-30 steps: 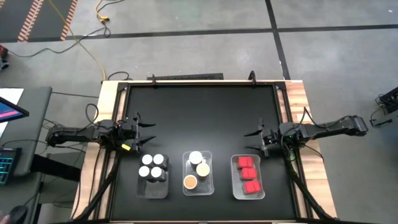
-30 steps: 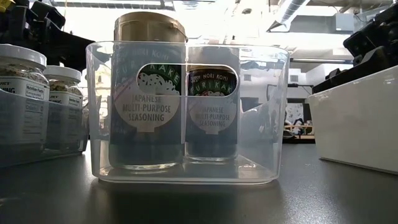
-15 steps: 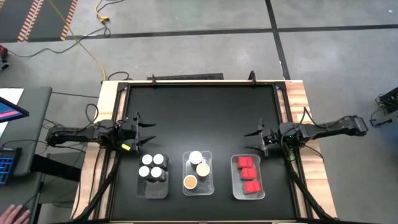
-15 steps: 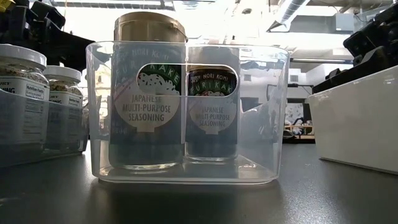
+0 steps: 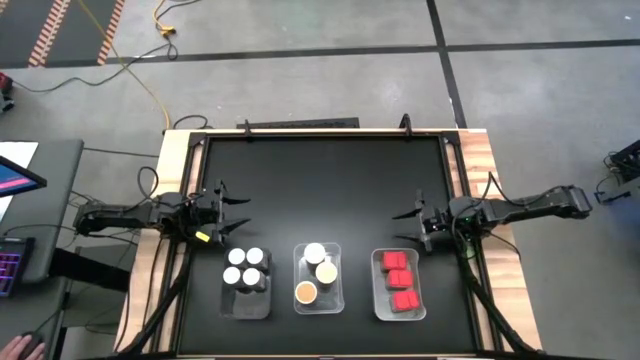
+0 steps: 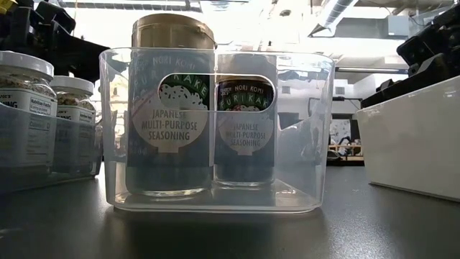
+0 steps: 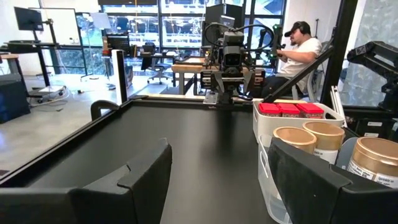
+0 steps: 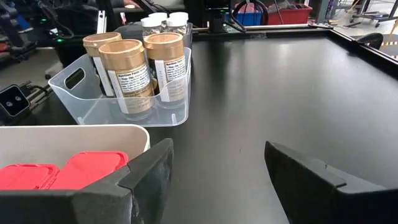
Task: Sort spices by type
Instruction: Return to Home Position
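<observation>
Three bins are lined up in a row in the lower middle of the high view, on the black worktop [image 5: 330, 190]. In the dark bin [image 5: 248, 305], at the left of the row, four white-capped jars [image 5: 254, 257] are kept upright and close together. In the clear bin [image 5: 325, 302], in the middle, three furikake seasoning jars [image 5: 326, 271] with cream and tan lids are placed. In the low view two of them are seen through its front wall, side by side, with "Japanese multi-purpose seasoning" on the labels. In the white bin [image 5: 378, 295], at the right of the row, three red-capped cans [image 5: 400, 278] are stacked in one line.

The left gripper [image 5: 238, 212] is held at the left middle of the high view, above and to the left of the dark bin and apart from it. Its fingers are spread wide and nothing is held between them, as is shown in the left wrist view. The right gripper [image 5: 402, 227] is held right of centre, near the upper edge of the white bin. It is released as well, with an empty gap between its fingers in the right wrist view. Both grippers are pointed toward the middle of the worktop.

In the upper right of the left wrist view, beyond the worktop, a seated person [image 7: 301, 53] is seen.
</observation>
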